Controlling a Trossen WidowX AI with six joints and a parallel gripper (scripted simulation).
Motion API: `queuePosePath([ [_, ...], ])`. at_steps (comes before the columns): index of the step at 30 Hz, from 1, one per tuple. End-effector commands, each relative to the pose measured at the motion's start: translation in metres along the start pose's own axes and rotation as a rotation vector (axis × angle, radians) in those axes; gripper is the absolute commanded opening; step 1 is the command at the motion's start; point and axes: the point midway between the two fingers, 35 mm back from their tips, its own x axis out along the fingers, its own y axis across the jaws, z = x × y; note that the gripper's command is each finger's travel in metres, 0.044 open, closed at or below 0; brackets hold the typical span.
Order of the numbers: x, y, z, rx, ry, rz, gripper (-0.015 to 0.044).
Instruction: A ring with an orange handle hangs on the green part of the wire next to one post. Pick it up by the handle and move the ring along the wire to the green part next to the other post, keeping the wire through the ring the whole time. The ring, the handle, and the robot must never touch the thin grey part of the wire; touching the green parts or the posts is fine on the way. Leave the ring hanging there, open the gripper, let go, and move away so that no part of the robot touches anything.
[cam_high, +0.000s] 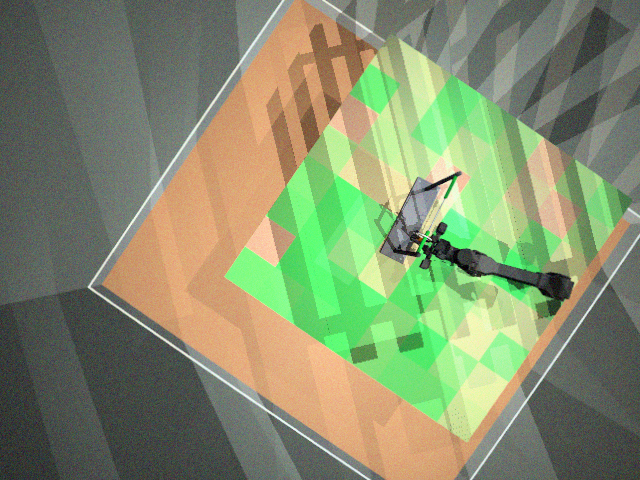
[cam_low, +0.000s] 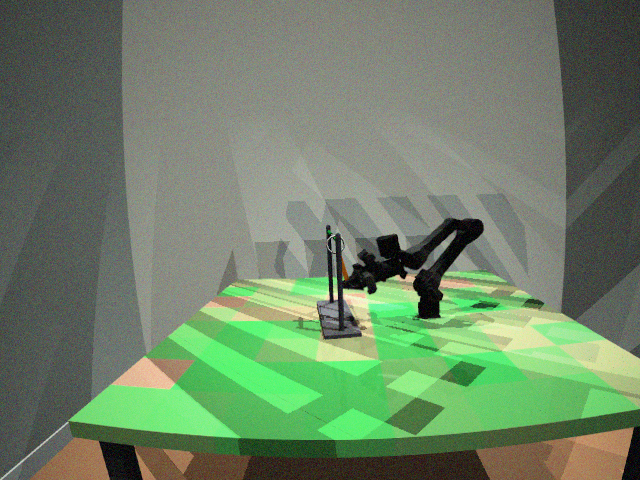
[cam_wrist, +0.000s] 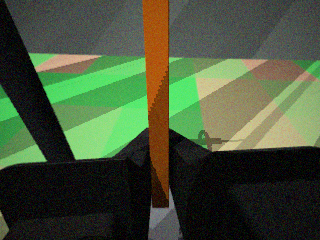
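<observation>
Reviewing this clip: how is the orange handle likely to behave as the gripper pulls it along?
The orange handle looks straight and unbent, so probably stiff. It is slim, so likely light. Its flat sides sit between the fingers, which should resist twisting, though the ring could still tilt somewhat.

the handle (cam_wrist: 158, 90) looks smooth and matt, the gripper (cam_low: 350, 284) (cam_wrist: 156, 133) like dull black plastic.

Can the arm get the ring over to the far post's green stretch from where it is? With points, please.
Probably yes: the gripper (cam_high: 417, 244) (cam_low: 345, 284) (cam_wrist: 156, 133) grips the orange handle (cam_low: 344, 268) (cam_wrist: 159, 100), and nothing visible blocks the way, though the thin grey wire (cam_high: 437, 214) between leaves little room for error.
</observation>
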Motion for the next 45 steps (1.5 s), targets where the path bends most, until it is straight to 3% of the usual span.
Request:
queuePosePath([
  [1, 0.0, -0.001, -0.001, 0.004, 0.002, -0.003, -0.015],
  [16, 0.0, -0.001, -0.001, 0.004, 0.002, -0.003, -0.015],
  [28, -0.001, 0.0, 0.0, 0.0, 0.0, 0.0, 0.016],
  [45, -0.026, 0.001, 0.002, 0.002, 0.003, -0.002, 0.016],
])
